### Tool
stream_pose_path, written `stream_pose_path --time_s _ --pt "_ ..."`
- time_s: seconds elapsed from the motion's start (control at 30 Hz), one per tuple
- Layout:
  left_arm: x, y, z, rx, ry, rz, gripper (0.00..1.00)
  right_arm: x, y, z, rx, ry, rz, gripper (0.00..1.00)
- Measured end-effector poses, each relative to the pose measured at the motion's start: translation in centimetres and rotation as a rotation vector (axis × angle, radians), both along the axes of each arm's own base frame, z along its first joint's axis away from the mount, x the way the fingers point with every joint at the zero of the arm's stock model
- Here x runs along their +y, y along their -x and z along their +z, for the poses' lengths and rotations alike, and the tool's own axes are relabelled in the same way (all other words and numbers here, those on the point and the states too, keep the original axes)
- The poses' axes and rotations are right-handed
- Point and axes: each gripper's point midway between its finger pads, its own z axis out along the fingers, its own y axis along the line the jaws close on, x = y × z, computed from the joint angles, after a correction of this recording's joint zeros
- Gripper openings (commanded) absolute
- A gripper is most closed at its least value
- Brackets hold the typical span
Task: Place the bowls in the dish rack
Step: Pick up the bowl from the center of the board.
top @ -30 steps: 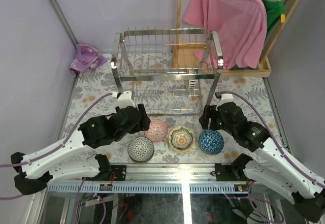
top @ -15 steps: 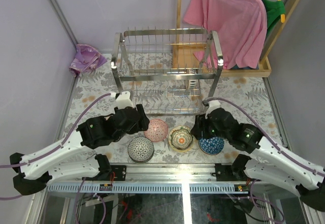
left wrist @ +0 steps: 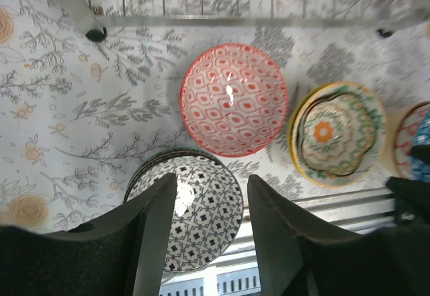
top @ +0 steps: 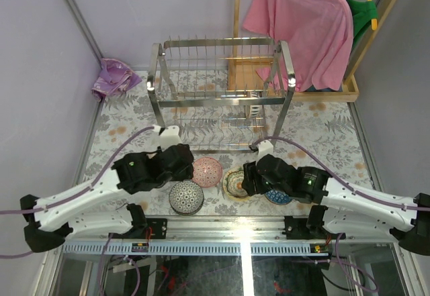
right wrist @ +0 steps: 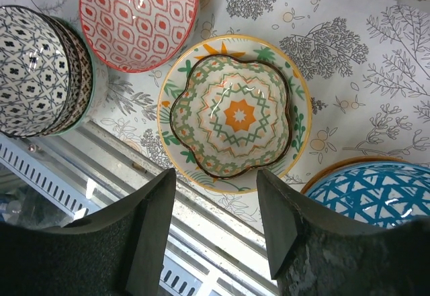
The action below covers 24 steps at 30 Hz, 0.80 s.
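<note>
**A:** Which bowl did the right gripper (right wrist: 215, 178) have in front of it?

**B:** The yellow-rimmed bowl (right wrist: 232, 115). It lay just to the far side of the spread fingers, with its near rim showing in the gap between them. Nothing was pinched.

**A:** And the left gripper (left wrist: 211, 188)?

**B:** Spread and empty too. It hung over the black-and-white bowl (left wrist: 185, 219), with the red bowl (left wrist: 234, 99) just beyond it.

**A:** Where was the dish rack (top: 287, 68)?

**B:** Straight to the far side of all the bowls, and near them. I saw no bowl in it. The blue bowl (right wrist: 376, 192) sat just right of the yellow-rimmed one, partly under the right arm. I judged each arm had its own bowl closest, and that every carry would run away from the bases.
</note>
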Motion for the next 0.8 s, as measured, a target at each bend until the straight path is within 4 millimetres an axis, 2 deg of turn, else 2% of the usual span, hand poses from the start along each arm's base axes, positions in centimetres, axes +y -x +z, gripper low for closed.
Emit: stream_pose_path --time_s 0.13,0.23,0.37,0.43,0.53,0.67,0.8 --pt "-1.0 0.7 -2.3 0.066 -0.079 -0.018 0.29 -0.3 -0.2 0.9 -0.021 -0.027 -0.022 0.58" --pt "-1.5 0.8 -3.5 0.101 -0.116 -0.015 0.29 -0.7 -0.2 1.8 -0.039 -0.055 -0.032 0.58" --pt "-2.1 1.1 -5.0 0.143 -0.153 -0.008 0.42 -1.1 -0.1 2.5 -0.051 -0.076 -0.036 0.58" --pt "-2.7 1.6 -5.8 0.17 -0.17 -0.007 0.62 -1.1 -0.1 2.8 -0.055 -0.086 -0.036 0.58" --pt "-3.3 2.3 -6.8 0.203 -0.179 0.002 0.98 -1.2 -0.1 3.0 -0.06 -0.097 -0.035 0.59" --pt "-3.9 3.3 -7.3 0.22 -0.157 0.024 1.0 -1.2 0.0 3.4 -0.066 -0.11 -0.031 0.59" --pt "-4.0 3.7 -6.9 0.215 -0.076 0.07 1.0 -1.6 0.1 3.8 -0.076 -0.12 -0.026 0.59"
